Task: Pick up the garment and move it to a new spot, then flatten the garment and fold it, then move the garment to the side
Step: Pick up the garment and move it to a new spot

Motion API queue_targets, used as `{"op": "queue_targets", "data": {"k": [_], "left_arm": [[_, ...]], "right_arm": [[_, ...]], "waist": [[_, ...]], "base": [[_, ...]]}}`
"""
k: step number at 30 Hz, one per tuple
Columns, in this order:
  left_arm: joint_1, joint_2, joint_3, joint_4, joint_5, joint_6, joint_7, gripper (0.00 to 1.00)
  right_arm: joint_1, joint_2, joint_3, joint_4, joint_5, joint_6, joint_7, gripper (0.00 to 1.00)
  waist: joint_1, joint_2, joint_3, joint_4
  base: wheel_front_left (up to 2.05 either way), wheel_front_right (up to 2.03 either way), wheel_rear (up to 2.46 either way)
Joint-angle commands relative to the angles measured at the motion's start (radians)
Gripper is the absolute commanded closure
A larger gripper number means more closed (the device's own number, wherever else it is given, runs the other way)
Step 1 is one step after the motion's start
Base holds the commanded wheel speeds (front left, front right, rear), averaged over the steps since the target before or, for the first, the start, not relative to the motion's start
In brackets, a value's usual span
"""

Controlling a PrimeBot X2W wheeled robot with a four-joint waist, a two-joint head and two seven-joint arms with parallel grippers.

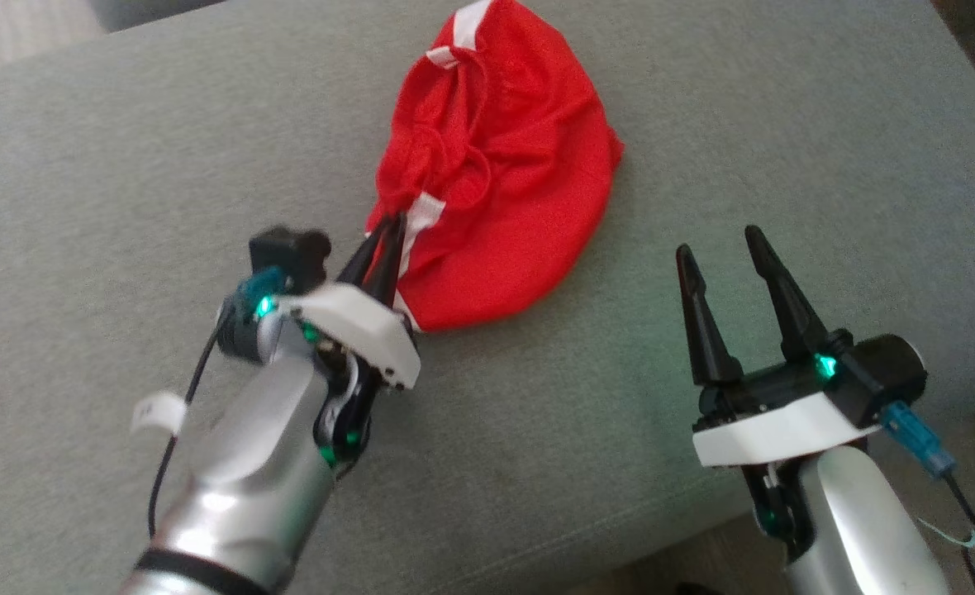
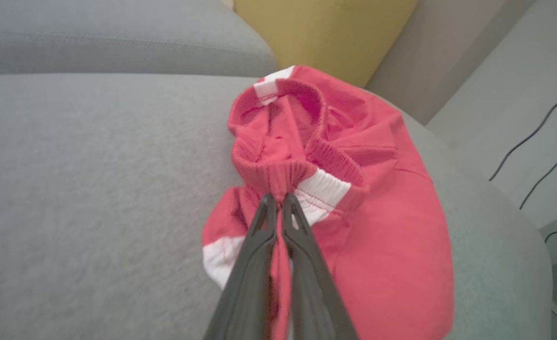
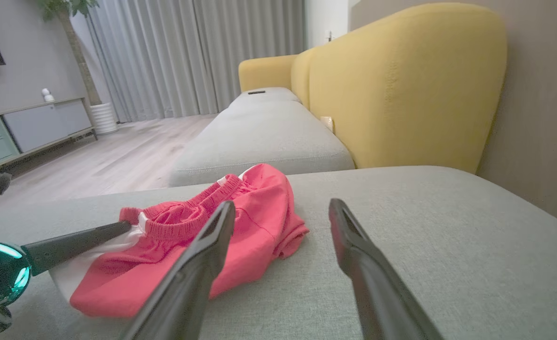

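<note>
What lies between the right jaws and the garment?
Bare grey cushion, nothing else, between the right jaws and the garment, in the head view.

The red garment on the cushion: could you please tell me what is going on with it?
The robot's left gripper is shut on the elastic waistband of the red garment, which lies bunched on the grey cushion. The right gripper hangs open off to the right, touching nothing. Nothing is flattened or folded yet.

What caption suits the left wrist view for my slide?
Left gripper shut on the waistband of the red garment, crumpled on a grey cushion.
</note>
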Motion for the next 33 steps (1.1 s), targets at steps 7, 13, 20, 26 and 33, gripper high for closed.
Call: {"op": "queue_targets", "data": {"k": [7,13,20,26,33], "left_arm": [[0.203,-0.016,0.210,-0.237,0.087,0.060,-0.012,0.00],[0.437,-0.023,0.366,-0.471,0.211,0.058,-0.012,0.00],[0.639,-0.025,0.503,-0.661,0.350,0.043,-0.012,0.00],[0.770,-0.026,0.557,-0.707,0.467,0.069,-0.012,0.00],[0.871,-0.026,0.583,-0.749,0.468,0.077,-0.012,0.00]], "right_arm": [[0.060,0.005,0.005,0.004,-0.056,0.007,-0.004,0.00],[0.121,0.005,0.010,0.026,-0.064,0.007,-0.004,0.00],[0.172,0.005,0.003,0.035,-0.053,0.007,-0.004,0.00],[0.213,0.005,-0.008,0.039,-0.042,0.007,-0.004,0.00],[0.255,0.005,-0.034,0.035,-0.034,0.007,-0.004,0.00]], "waist": [[0.0000,0.0000,-0.131,0.142],[0.0000,0.0000,-0.238,0.225],[0.0000,0.0000,-0.306,0.295],[0.0000,0.0000,-0.349,0.318],[0.0000,0.0000,-0.374,0.330]], "base": [[0.00,0.00,0.00],[0.00,0.00,0.00],[0.00,0.00,0.00],[0.00,0.00,0.00],[0.00,0.00,0.00]]}}
